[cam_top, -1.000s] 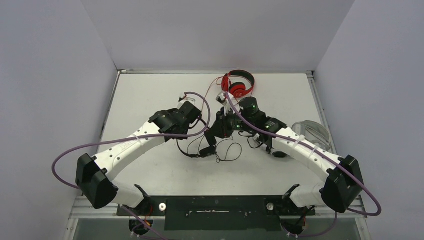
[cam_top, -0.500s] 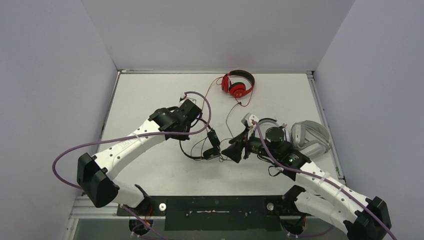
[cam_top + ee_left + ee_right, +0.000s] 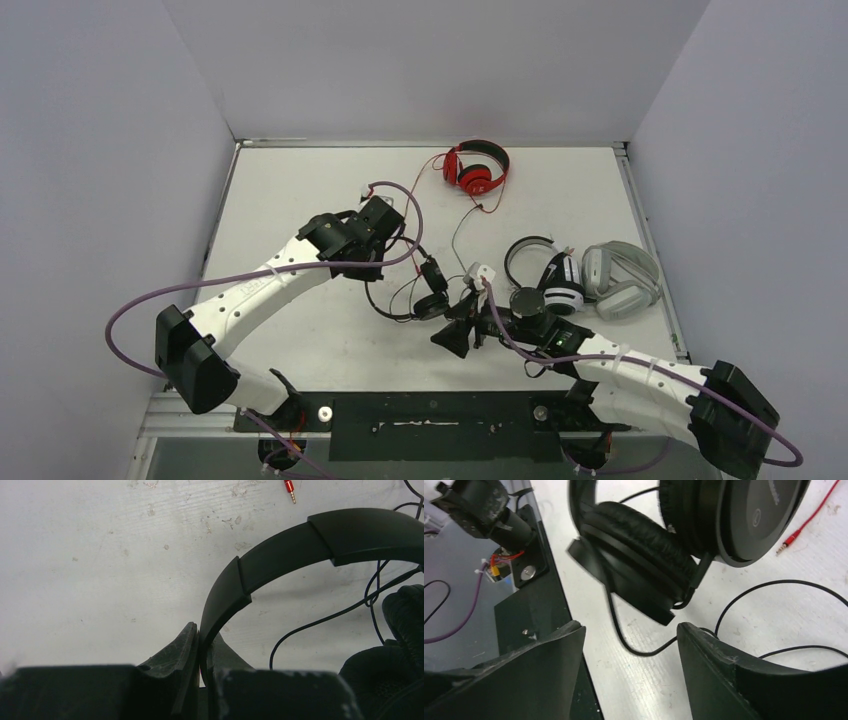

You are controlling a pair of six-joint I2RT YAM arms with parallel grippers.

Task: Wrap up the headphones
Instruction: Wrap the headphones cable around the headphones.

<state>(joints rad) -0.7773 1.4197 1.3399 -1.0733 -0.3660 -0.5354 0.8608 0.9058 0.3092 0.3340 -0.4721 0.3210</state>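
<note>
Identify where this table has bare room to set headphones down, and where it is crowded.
Free: the table's far-left corner, left of the red headphones, and the far-right corner behind the grey headphones. Crowded: the centre, with the black headphones, left gripper and right gripper, and the white-and-black headphones beside the grey pair.

Both arms share one build — the left arm [image 3: 262, 283] and the right arm [image 3: 640, 378] have glossy white link shells set between bulky black joint housings [image 3: 190, 362]. A purple cable [image 3: 128, 312] runs along each arm to a small white connector [image 3: 481, 271] by the wrist. They are bolted to a black base plate [image 3: 400, 410] bearing two round silver fittings [image 3: 324, 412], and the left gripper [image 3: 203, 636] and right gripper [image 3: 631, 625] carry matt black wedge-shaped fingers [image 3: 549, 665] — scuffed pale grey along the edges.
</note>
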